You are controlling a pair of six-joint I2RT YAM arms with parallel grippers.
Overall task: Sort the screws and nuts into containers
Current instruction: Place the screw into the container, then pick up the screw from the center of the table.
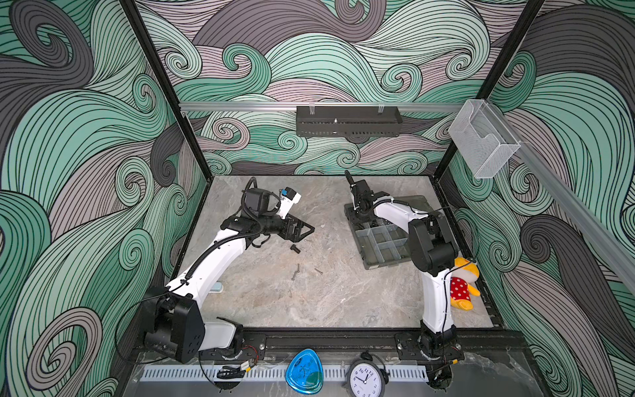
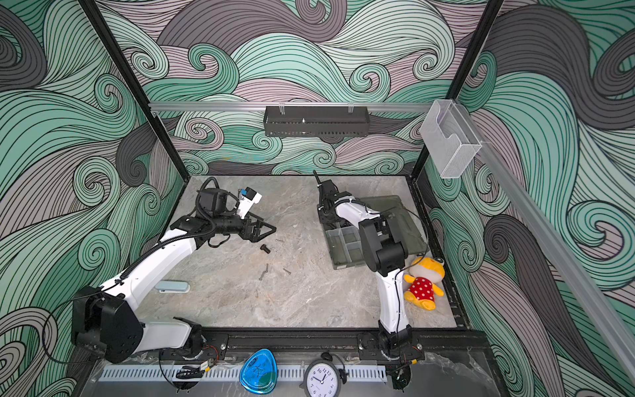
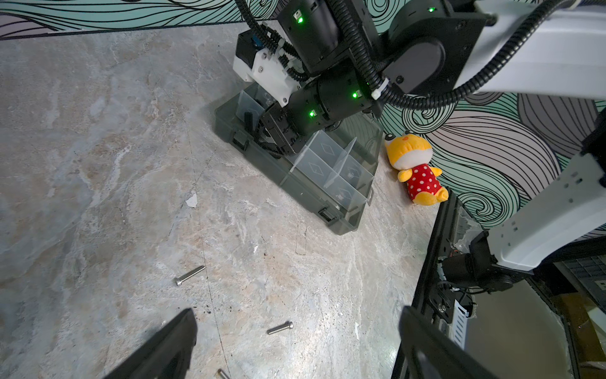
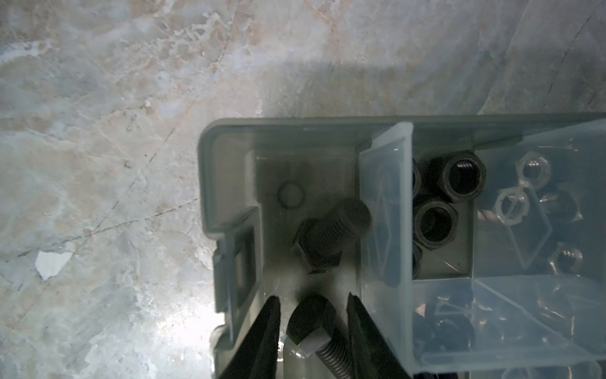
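Hanging over a corner compartment of the organiser box [image 3: 295, 193], the right hand [image 4: 312, 295] has its jaws a little apart with a black bolt [image 4: 311, 323] between them. In the right wrist view a narrow gap shows on either side of the bolt's head, so neither finger presses it there. A second black bolt [image 4: 328, 236] lies on the floor of the same compartment, its tip toward the divider. Across that divider sit black nuts [image 4: 462, 178], and one compartment further on, silver nuts [image 4: 533, 170].

The left hand [image 3: 296, 311] is spread wide and holds nothing. It is over the desk [image 1: 275, 302] near the middle, a little toward 11 o'clock.

The box lies at 3 o'clock on the marble-patterned desk, with its lid [image 2: 402, 213] folded open toward the wall. A loose bolt [image 1: 294, 248], short and black, lies near the middle, just beside the left hand at its 6 o'clock. Several thin silver screws [image 1: 297, 271] are scattered a little further toward 6 o'clock, well apart from the box.

Swirl-patterned walls [image 1: 86, 137] in green, grey and mauve close the cell on three sides. On the back wall at 12 o'clock a black perforated tray [image 1: 348, 122] hangs from a metal rail. A silvery-white mesh holder [image 1: 482, 144] is fixed at 2 o'clock. A yellow plush toy [image 1: 460, 287] in a red dotted dress lies at 4 o'clock beside the right arm. At 6 o'clock, past the desk's front edge, stand a clock [image 1: 364, 379] and a blue dish [image 1: 304, 371]. A pale blue object [image 2: 171, 287] lies at 8 o'clock by the left arm.
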